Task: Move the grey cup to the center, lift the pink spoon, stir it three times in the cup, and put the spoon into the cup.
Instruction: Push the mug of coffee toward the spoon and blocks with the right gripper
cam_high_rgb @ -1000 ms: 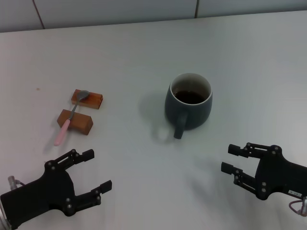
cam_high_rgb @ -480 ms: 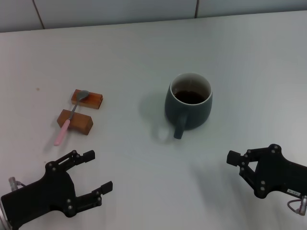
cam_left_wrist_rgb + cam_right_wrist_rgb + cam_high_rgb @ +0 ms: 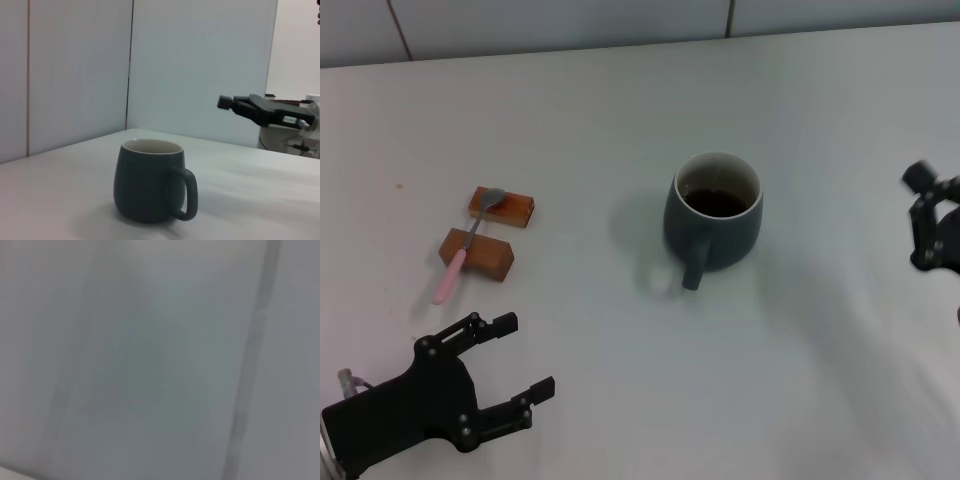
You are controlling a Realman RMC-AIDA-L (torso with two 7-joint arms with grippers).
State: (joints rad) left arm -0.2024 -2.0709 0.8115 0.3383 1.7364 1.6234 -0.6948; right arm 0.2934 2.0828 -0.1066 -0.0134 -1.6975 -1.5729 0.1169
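We see the dark grey-green cup (image 3: 713, 222), coffee inside, handle toward us, well apart from both grippers: left gripper (image 3: 515, 362) released, right gripper (image 3: 927, 215) jaws unclear.

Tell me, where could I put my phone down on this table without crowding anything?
Bare table lies between the wooden blocks and the grey cup, and all behind the cup. It is crowded around the pink spoon on the blocks and by the left claw at the near edge.

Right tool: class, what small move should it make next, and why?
Probably swing inward and down toward the dark grey-green ceramic mug. The right tool hangs at the table's far right edge, well clear of the mug, whose loop handle faces the robot.
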